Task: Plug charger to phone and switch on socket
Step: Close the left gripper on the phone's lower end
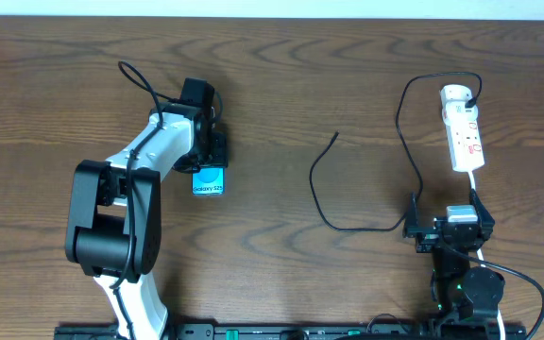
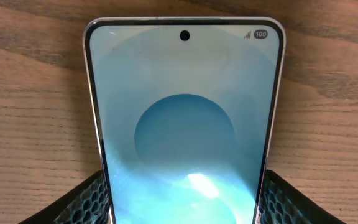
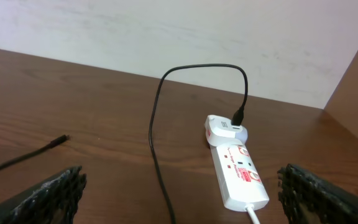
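**Left wrist view: phone [image 2: 182,124] clamped at its edges**

The left gripper [image 2: 185,199] pinches the phone by both long edges, screen up. The right gripper [image 3: 185,196] stands wide, nothing between its fingers. Beyond it the charger [image 3: 157,124] runs to its plug in the socket [image 3: 238,174]'s far end; its free tip lies well apart from the phone.

We see a brown wooden table [image 1: 281,85] bearing a white socket [image 1: 464,132], the black charger [image 1: 324,203] trailing to the socket's left and the phone [image 1: 209,181] lying farther left.
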